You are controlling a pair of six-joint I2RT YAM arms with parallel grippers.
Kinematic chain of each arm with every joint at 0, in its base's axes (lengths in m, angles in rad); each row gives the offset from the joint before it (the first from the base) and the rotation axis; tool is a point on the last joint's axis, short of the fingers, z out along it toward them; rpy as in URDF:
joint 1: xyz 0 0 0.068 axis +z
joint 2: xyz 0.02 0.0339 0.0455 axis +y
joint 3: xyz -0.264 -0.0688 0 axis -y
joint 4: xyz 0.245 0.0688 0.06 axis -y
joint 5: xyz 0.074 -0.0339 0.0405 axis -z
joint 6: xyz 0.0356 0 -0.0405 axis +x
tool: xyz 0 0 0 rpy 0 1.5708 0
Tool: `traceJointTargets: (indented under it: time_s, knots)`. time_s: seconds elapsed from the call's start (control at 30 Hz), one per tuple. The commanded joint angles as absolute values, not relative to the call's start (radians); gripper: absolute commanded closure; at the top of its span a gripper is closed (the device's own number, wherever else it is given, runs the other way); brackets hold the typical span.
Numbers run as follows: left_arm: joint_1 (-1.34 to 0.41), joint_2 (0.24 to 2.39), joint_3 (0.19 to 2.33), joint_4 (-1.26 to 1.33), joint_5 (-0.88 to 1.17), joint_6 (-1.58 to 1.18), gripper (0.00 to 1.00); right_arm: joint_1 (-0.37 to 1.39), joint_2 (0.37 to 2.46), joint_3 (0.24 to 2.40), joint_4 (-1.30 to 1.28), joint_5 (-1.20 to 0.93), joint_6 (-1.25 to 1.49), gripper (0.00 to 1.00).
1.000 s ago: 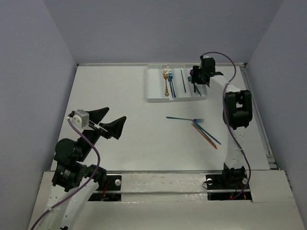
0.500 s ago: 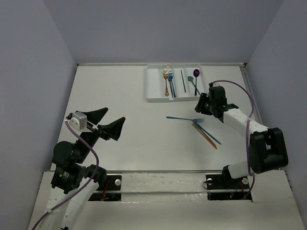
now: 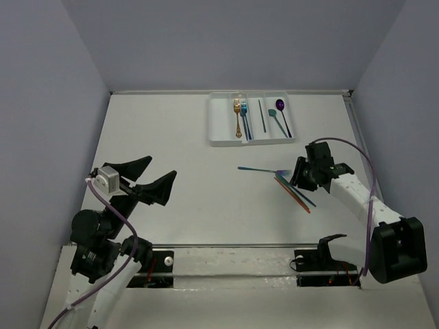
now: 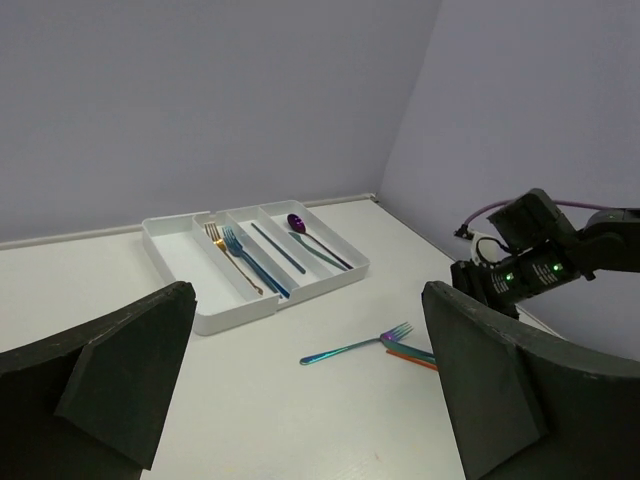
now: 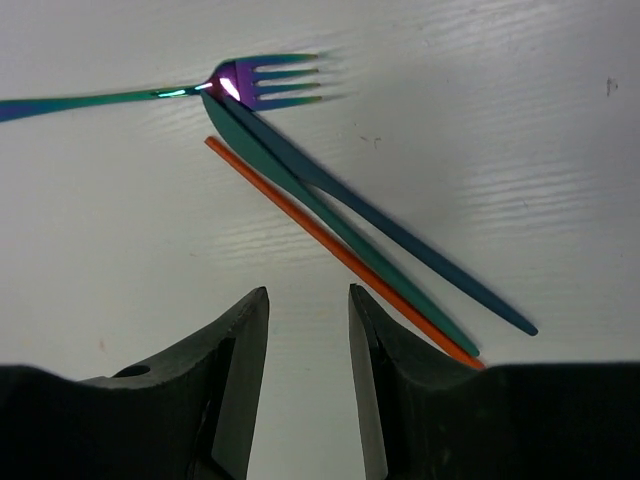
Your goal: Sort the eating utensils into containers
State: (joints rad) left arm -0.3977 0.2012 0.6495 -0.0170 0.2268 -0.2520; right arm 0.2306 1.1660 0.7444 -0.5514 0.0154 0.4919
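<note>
Right gripper (image 5: pixel 308 295): jaws parted, empty, above white table (image 5: pixel 520 90). Thin red-orange stick (image 5: pixel 330 243) lies at 12 o'clock from the jaws. Left gripper (image 3: pixel 162 168): jaws spread wide, empty.

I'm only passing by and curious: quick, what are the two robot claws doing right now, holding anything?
left gripper: wide open, holding nothing.
right gripper: slightly open, holding nothing.
</note>
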Motion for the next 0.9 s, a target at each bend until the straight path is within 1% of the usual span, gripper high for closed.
traceJointTargets:
  time_s: [0.0, 0.2, 0.77, 0.87]
  knots:
    - [-0.402, 0.179, 0.69, 0.021, 0.215, -0.249, 0.01, 0.238, 1.215, 0.742, -0.604, 0.008, 0.495, 0.56]
    - [-0.411, 0.173, 0.69, 0.02, 0.216, -0.245, 0.01, 0.238, 1.259, 0.71, -0.534, -0.029, 0.502, 0.58]
    - [-0.42, 0.172, 0.692, 0.017, 0.216, -0.244, 0.01, 0.265, 1.379, 0.704, -0.472, -0.005, 0.494, 0.59]
    - [-0.42, 0.169, 0.692, 0.018, 0.216, -0.245, 0.01, 0.278, 1.391, 0.71, -0.474, 0.029, 0.494, 0.58]
